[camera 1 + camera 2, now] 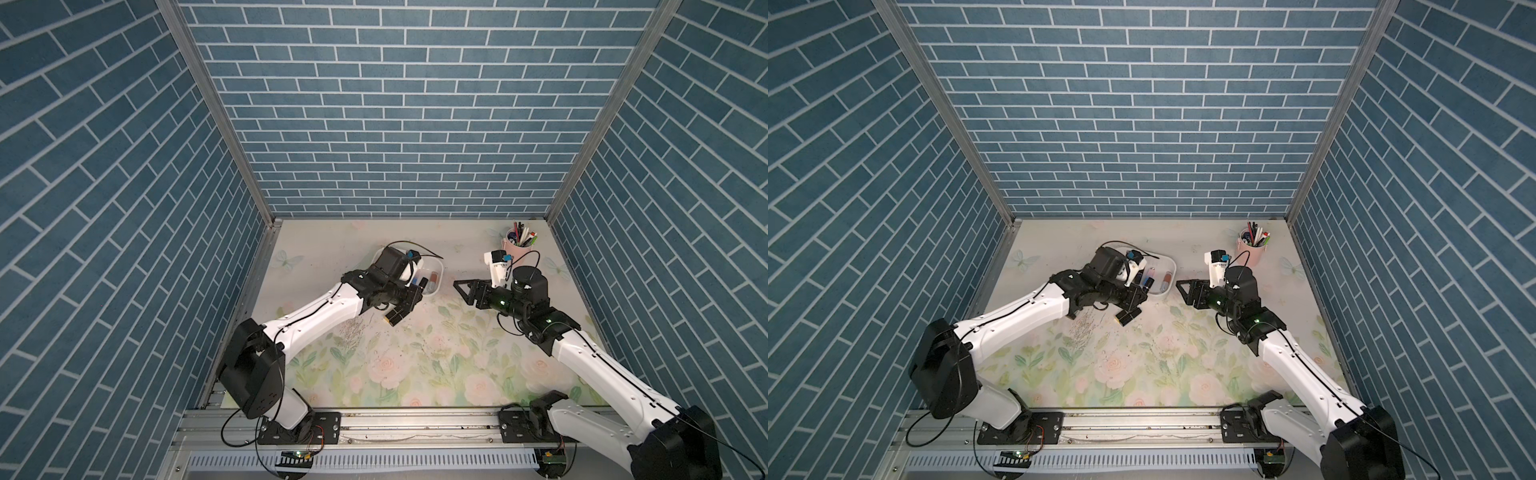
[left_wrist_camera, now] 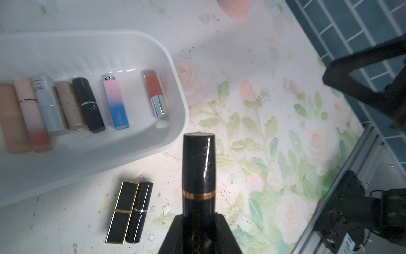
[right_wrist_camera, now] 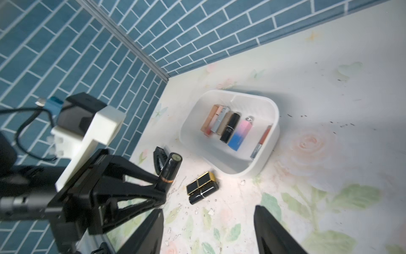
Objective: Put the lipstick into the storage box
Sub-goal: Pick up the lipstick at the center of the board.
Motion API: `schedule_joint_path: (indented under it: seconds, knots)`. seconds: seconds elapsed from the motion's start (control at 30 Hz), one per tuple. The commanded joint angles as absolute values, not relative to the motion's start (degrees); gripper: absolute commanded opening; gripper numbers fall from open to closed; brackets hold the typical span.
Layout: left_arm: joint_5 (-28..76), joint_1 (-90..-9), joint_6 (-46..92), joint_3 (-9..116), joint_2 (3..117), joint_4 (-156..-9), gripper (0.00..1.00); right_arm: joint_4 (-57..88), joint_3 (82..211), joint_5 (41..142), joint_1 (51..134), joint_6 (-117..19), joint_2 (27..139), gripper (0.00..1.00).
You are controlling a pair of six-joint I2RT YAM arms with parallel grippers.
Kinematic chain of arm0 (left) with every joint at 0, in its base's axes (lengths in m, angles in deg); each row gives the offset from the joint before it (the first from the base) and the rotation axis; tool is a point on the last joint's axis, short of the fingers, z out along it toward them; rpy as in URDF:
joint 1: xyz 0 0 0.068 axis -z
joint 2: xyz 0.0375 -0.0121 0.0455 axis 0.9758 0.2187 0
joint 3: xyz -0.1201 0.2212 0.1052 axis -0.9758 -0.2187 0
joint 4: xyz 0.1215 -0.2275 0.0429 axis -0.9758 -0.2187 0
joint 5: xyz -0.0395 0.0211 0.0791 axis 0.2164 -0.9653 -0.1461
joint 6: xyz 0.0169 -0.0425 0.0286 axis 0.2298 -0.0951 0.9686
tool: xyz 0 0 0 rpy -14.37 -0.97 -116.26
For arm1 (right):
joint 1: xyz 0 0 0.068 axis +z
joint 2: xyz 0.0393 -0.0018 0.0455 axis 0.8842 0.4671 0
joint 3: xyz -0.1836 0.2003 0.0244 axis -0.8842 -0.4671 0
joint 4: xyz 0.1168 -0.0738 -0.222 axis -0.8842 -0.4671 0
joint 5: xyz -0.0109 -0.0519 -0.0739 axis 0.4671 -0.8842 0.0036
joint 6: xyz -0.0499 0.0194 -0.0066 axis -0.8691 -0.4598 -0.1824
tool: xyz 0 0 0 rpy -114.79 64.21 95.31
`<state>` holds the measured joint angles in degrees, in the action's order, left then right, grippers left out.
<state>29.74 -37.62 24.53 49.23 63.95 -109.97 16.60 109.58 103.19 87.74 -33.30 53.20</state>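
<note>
My left gripper (image 2: 198, 220) is shut on a black lipstick (image 2: 198, 167) with a copper band, which sticks out past its fingers just outside the near corner of the white storage box (image 2: 175, 72). The right wrist view shows the same lipstick (image 3: 171, 169) raised beside the box (image 3: 272, 105). Several lipsticks (image 2: 87, 103) lie in a row inside. A square black-and-gold lipstick (image 2: 122, 211) and a round black one (image 2: 140, 213) lie side by side on the table in front of the box. My right gripper (image 1: 461, 286) hovers open and empty to the right of the box (image 1: 434, 266).
A pink pen cup (image 1: 517, 247) full of pens stands at the back right, also visible in a top view (image 1: 1250, 251). Blue brick walls enclose the floral table on three sides. A metal rail (image 1: 374, 424) runs along the front edge.
</note>
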Motion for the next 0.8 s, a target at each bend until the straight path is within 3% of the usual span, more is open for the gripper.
schedule_joint_path:
  seconds: [0.0, 0.13, 0.4, 0.77]
  knots:
    - [39.3, -40.1, 24.1, 48.7, 61.7, -107.7, 0.09, 25.6, 110.5, 112.6, 87.4, -31.5, 53.2, 0.7]
    - [49.7, -42.6, 21.6, 47.3, 59.0, -101.4, 0.09, 36.7, 110.5, 122.6, 87.5, -26.7, 56.1, 0.7]
    - [63.3, -45.4, 15.1, 45.5, 55.0, -91.1, 0.09, 53.7, 110.7, 130.8, 87.5, -18.9, 59.9, 0.69]
    - [66.7, -45.4, 12.4, 46.0, 53.5, -87.7, 0.1, 65.1, 113.7, 133.8, 89.6, -12.9, 63.9, 0.67]
